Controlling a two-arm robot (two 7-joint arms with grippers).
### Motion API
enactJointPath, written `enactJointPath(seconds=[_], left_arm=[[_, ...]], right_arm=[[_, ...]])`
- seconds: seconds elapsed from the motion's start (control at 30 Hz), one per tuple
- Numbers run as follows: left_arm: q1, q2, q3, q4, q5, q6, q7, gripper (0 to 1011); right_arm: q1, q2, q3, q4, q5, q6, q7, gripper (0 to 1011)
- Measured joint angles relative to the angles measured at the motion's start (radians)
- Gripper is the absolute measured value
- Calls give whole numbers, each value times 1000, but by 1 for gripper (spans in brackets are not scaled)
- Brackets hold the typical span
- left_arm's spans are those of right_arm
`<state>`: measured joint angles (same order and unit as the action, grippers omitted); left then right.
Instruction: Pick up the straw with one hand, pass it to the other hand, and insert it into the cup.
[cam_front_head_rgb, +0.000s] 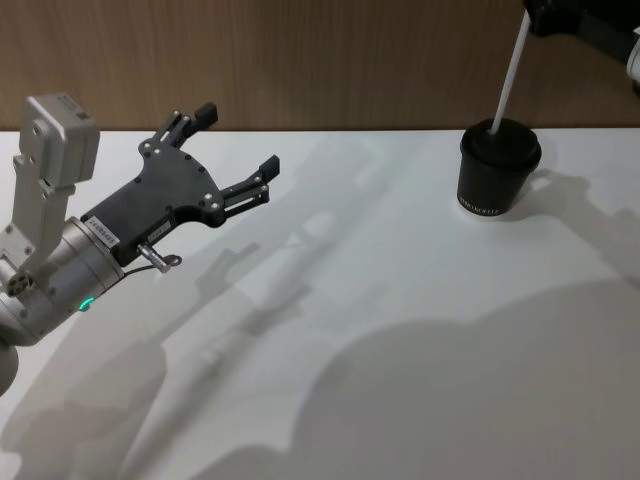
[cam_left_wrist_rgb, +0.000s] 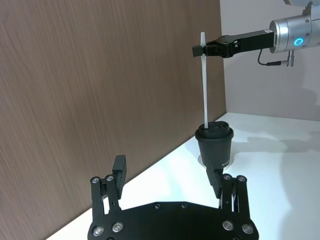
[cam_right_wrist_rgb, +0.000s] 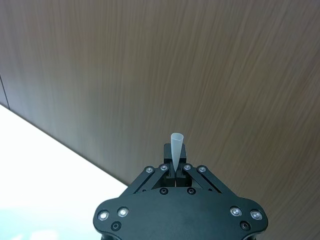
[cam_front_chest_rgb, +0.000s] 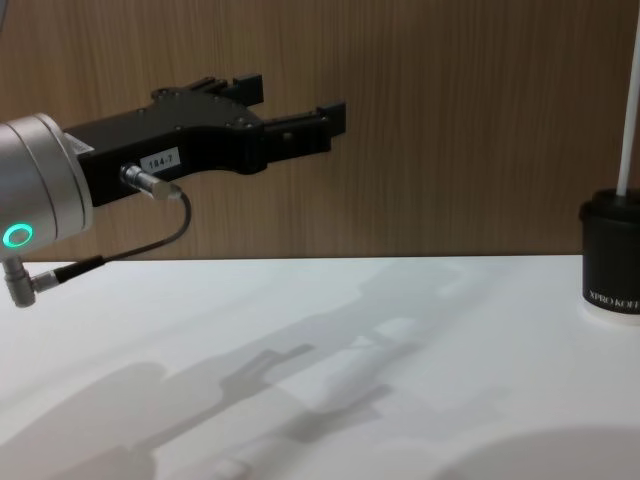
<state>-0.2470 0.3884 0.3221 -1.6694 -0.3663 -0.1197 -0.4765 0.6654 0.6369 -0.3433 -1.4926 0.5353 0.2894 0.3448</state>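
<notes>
Head view: the left black two-finger pincer (cam_front_head_rgb: 238, 145) hovers over the white desk (cam_front_head_rgb: 400, 330), fingers apart and holding nothing. Far right stands the black cylindrical cup (cam_front_head_rgb: 497, 173), the thin white straw (cam_front_head_rgb: 508, 78) rising from its lid.

Left wrist view: the right pincer (cam_left_wrist_rgb: 201, 50) is clamped on the straw's top.

Right wrist view: the straw tip (cam_right_wrist_rgb: 176, 147) juts between closed fingers.

Chest view: the cup (cam_front_chest_rgb: 612, 255) is at the right edge.

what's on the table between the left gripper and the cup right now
Nothing but bare white table crossed by shadows, as the head view shows. The left gripper hangs open; the cup stands far off with the straw in it, held by the right gripper.
</notes>
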Motion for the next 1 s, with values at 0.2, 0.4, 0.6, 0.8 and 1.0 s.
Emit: enactJointPath(seconds=[0.2, 0.4, 0.6, 0.8, 1.0], left_arm=[[0, 0, 0, 0, 0, 0, 0, 1003], [0, 0, 0, 0, 0, 0, 0, 1003], [0, 0, 0, 0, 0, 0, 0, 1003], [0, 0, 0, 0, 0, 0, 0, 1003], [0, 0, 0, 0, 0, 0, 0, 1003]], right_arm=[[6, -8, 1, 19, -4, -6, 9, 7], [13, -19, 2, 40, -8, -12, 20, 7], [21, -33, 1, 59, -9, -13, 29, 7], [28, -45, -2, 76, -15, -15, 36, 8], [32, -52, -3, 86, -19, -16, 40, 47]])
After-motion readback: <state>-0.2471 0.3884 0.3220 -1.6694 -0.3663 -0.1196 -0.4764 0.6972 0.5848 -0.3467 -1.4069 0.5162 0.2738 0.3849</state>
